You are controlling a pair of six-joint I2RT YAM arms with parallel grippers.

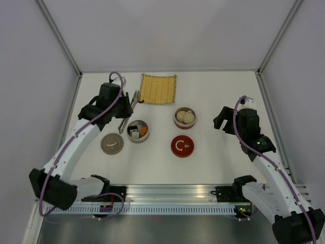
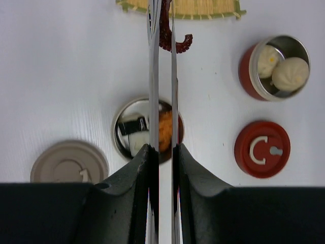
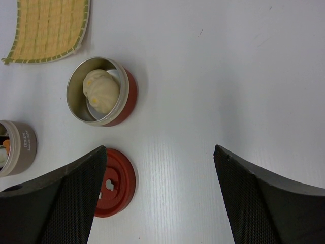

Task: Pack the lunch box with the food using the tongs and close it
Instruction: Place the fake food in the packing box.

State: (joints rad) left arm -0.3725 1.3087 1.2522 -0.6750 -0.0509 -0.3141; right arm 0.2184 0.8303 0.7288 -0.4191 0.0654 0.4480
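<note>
My left gripper point(image 2: 162, 147) is shut on the silver tongs point(image 2: 152, 76), whose two thin arms reach away toward the mat. A dark red-brown food piece point(image 2: 173, 39) sits pinched at their tips, just short of the mat's near edge. Under the tongs stands the lunch box's grey tin point(image 2: 122, 145), holding a black-wrapped roll point(image 2: 133, 126) and an orange piece point(image 2: 165, 129). The red tin point(image 3: 129, 96) holds white buns point(image 3: 101, 91). My right gripper point(image 3: 160, 157) is open over bare table, right of the red lid point(image 3: 119, 183). From above, the left gripper point(image 1: 119, 105) and the tongs point(image 1: 130, 111) are left of the mat.
The yellow bamboo mat point(image 1: 159, 89) lies at the back centre. A grey lid point(image 1: 112, 143) rests left of the grey tin point(image 1: 138, 130), and the red lid point(image 1: 182, 146) lies in front of the red tin point(image 1: 185, 117). White walls enclose the table on three sides.
</note>
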